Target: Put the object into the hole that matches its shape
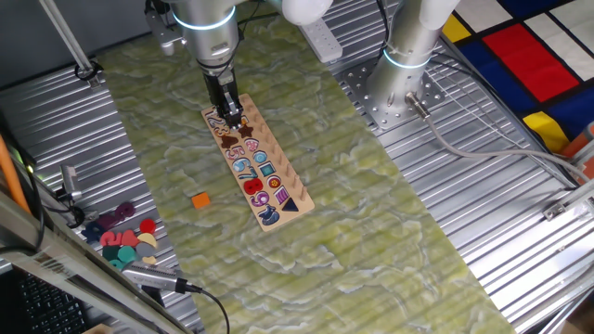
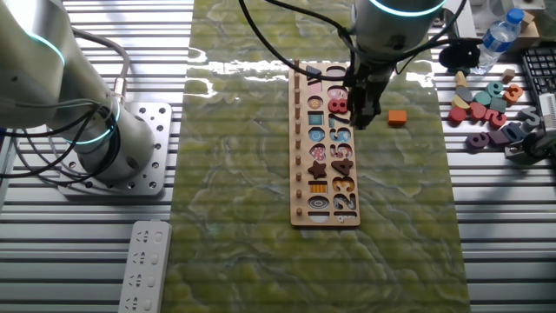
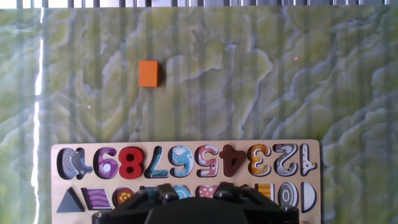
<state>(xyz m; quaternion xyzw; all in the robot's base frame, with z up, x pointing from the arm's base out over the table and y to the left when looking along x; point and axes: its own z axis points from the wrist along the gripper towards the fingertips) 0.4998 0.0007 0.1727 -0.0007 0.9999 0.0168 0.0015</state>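
Observation:
The orange piece lies flat on the green mat, apart from the long wooden board and on its number side. It also shows in the other fixed view and at the upper left of the hand view. My gripper hangs well above the board, over its row of shapes, with its fingers apart and nothing between them. The board carries coloured numbers and shapes. I cannot make out the empty square hole; the hand hides part of the shape row.
A pile of loose coloured pieces lies on the metal table beyond the mat's edge. A second arm's base stands at the other side. A bottle and a white power strip lie off the mat.

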